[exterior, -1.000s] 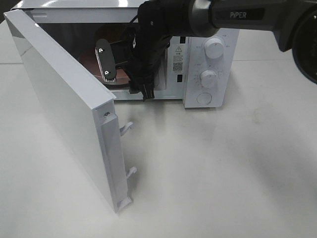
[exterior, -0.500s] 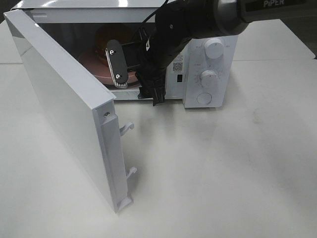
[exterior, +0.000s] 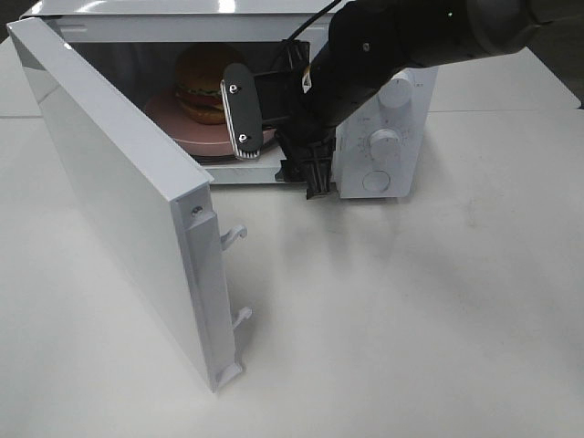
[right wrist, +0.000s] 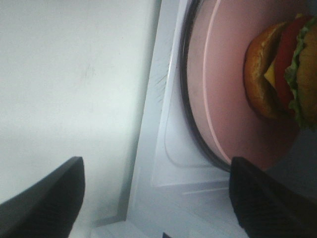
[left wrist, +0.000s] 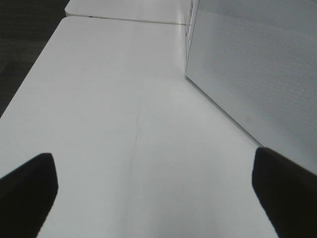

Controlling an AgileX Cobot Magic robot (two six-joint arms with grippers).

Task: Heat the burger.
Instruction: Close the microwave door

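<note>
Right wrist view: right gripper (right wrist: pixel 153 171), fingers spread and empty; just ahead, burger (right wrist: pixel 277 74) rests on pink plate (right wrist: pixel 223 109) inside microwave (right wrist: pixel 166 148) for heating.

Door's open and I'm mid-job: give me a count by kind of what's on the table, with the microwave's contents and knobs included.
Microwave: 1
Burger: 1
Pink plate: 1
Knobs: 2
Total: 5
</note>
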